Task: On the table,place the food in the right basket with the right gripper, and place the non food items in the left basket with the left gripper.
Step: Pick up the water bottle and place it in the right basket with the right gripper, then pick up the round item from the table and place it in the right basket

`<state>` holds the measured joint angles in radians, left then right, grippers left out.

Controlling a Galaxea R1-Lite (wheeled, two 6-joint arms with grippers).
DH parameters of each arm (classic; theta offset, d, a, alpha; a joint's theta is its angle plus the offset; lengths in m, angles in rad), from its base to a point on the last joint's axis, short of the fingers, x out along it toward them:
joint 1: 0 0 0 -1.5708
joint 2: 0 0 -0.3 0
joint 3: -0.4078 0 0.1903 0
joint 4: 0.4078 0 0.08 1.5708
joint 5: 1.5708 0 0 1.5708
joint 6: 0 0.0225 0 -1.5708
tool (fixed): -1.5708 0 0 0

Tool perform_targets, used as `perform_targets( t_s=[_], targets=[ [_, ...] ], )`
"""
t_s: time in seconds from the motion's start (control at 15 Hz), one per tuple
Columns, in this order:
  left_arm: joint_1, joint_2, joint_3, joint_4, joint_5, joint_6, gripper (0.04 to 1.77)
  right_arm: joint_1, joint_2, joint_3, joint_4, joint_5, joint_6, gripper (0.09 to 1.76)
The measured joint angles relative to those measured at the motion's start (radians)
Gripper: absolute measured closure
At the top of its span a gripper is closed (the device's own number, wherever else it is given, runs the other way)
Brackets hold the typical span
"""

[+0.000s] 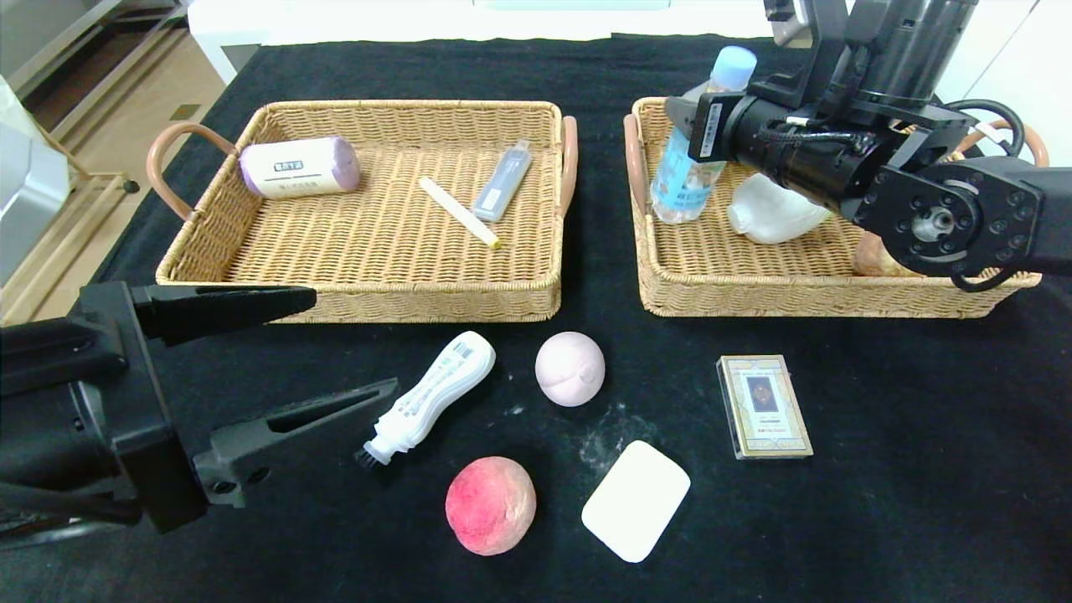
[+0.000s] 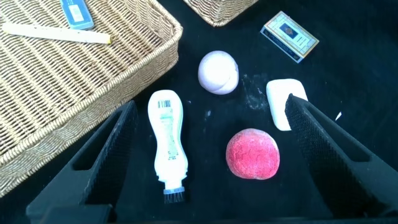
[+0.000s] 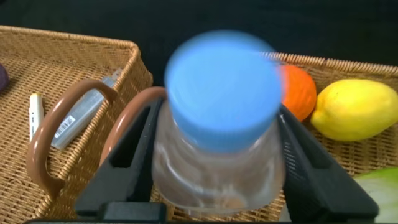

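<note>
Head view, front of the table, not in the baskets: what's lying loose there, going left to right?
White brush-tip bottle → peach → pink bun → white pad → gold-edged card box.

Blue-capped water bottle (image 3: 217, 124) between right tool (image 3: 217, 155) fingers, above basket (image 3: 348, 149).

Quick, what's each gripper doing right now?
Left gripper: open, empty, above the white slim brush-tipped bottle.
Right gripper: fingers around the clear blue-capped water bottle; grip cannot be told.
</note>
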<state>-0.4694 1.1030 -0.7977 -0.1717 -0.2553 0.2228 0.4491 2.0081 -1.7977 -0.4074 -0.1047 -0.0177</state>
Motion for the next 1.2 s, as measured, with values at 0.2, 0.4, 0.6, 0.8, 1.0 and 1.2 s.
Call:
perform_targets(
  t_s=[0.2, 0.4, 0.6, 0.8, 1.0, 1.2],
  targets=[
    [0.0, 0.0, 0.0, 0.001, 0.0, 0.0, 0.09, -0.001, 0.0, 0.001, 0.002, 0.0, 0.0, 0.48],
    [0.0, 0.0, 0.0, 0.0, -0.001, 0.0, 0.09, -0.001, -0.003, 0.006, 0.009, 0.0, 0.0, 0.38],
    [0.0, -0.001, 0.0, -0.001, -0.001, 0.0, 0.09, 0.0, -0.02, 0.016, 0.017, 0.001, 0.0, 0.3],
    [0.0, 0.0, 0.0, -0.002, 0.0, 0.0, 0.09, 0.005, -0.06, 0.038, 0.057, 0.008, -0.001, 0.25],
    [0.0, 0.002, 0.0, -0.002, 0.0, 0.0, 0.09, 0.015, -0.114, 0.081, 0.081, 0.021, -0.002, 0.22],
    [0.0, 0.003, 0.0, -0.002, 0.0, 0.0, 0.09, 0.025, -0.199, 0.181, 0.098, 0.065, -0.04, 0.19]
  ],
)
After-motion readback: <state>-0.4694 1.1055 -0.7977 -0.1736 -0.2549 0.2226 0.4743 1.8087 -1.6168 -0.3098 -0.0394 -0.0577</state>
